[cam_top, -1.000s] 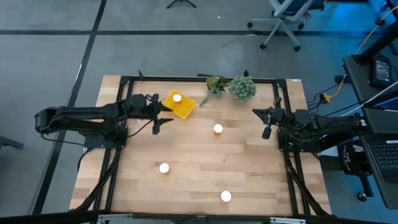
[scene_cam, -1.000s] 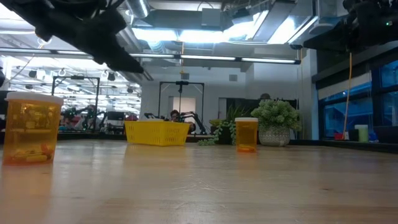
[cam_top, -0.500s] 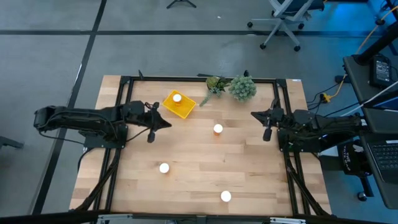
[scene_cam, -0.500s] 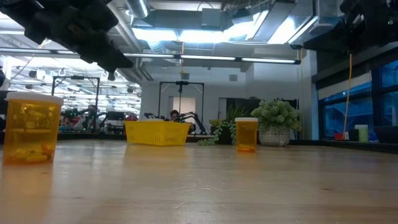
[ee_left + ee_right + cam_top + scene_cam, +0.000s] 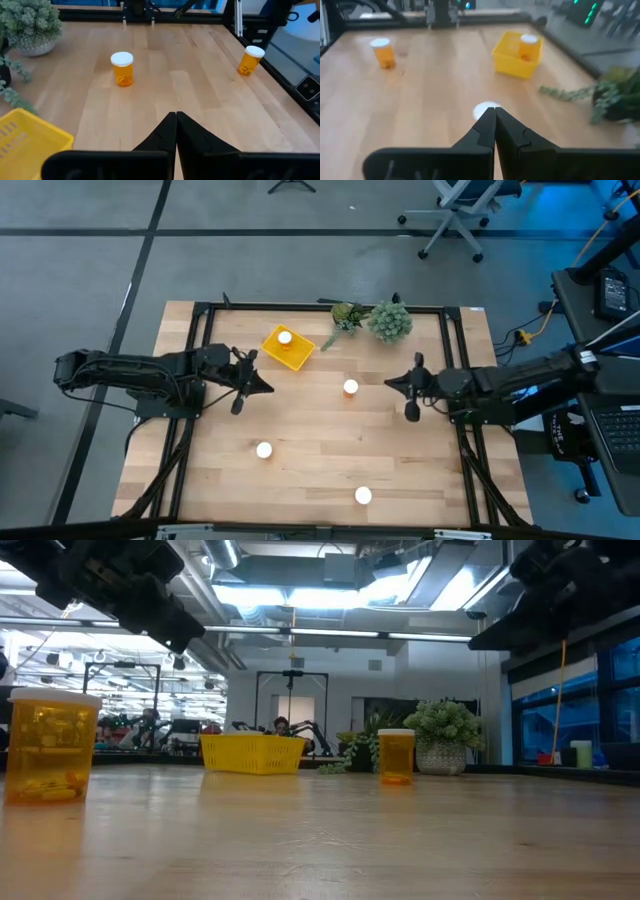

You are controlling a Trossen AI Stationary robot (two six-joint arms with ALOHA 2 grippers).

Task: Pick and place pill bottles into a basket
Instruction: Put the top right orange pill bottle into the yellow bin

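Note:
The yellow basket stands at the table's far left-centre with one white-capped pill bottle upright inside it. Three more pill bottles stand on the wood: one in the middle, one toward the near left, one at the near edge. My left gripper is shut and holds nothing, just on the near side of the basket. My right gripper is shut with nothing in it, a short way right of the middle bottle, whose white cap shows just past the fingertips.
Two green plant clumps sit at the far edge, right of the basket. A black frame runs around the tabletop. Bare wood lies between the bottles across the middle and near part.
My left gripper has shut with nothing in it and drawn back from the basket toward the near edge; the bottle stays in the basket. My right gripper, still shut, has moved toward the table's left, closer to the middle bottle.

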